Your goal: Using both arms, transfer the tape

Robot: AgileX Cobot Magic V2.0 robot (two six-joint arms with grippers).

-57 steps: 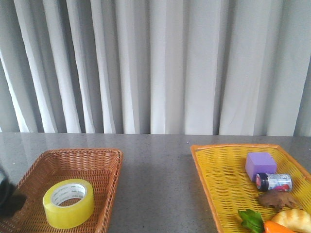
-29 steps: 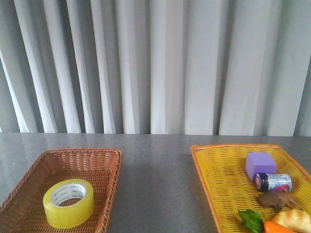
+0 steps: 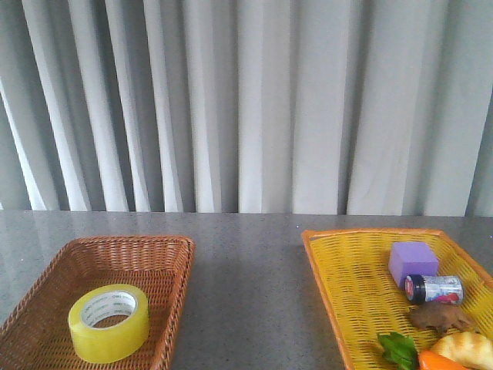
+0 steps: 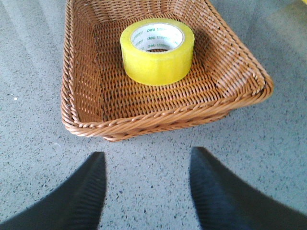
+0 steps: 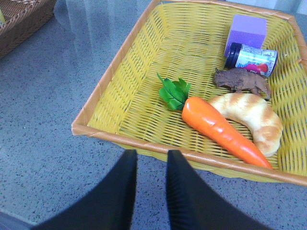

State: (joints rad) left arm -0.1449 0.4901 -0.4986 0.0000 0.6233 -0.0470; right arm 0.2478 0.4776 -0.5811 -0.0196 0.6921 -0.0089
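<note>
The tape (image 3: 108, 322), a yellow roll with a white printed core, lies flat in the brown wicker basket (image 3: 127, 240) at the table's front left. The left wrist view shows the tape (image 4: 157, 50) in the middle of that basket (image 4: 163, 120). My left gripper (image 4: 147, 165) hovers over the grey tabletop just outside the basket's rim, half open and empty. My right gripper (image 5: 151, 160) is over the table by the rim of the yellow basket (image 5: 115, 136); a narrow gap separates its fingers and they hold nothing. Neither arm shows in the front view.
The yellow basket (image 3: 370, 232) at the front right holds a purple block (image 3: 413, 262), a small jar (image 3: 434, 289), a brown toy animal (image 5: 242, 80), a croissant (image 5: 252, 117) and a carrot (image 5: 220, 129) with green leaves. Grey curtains hang behind the table.
A dark part of my left arm, at the left edge of the front view two seconds ago, has withdrawn out of that view. The tape and baskets have not moved.
</note>
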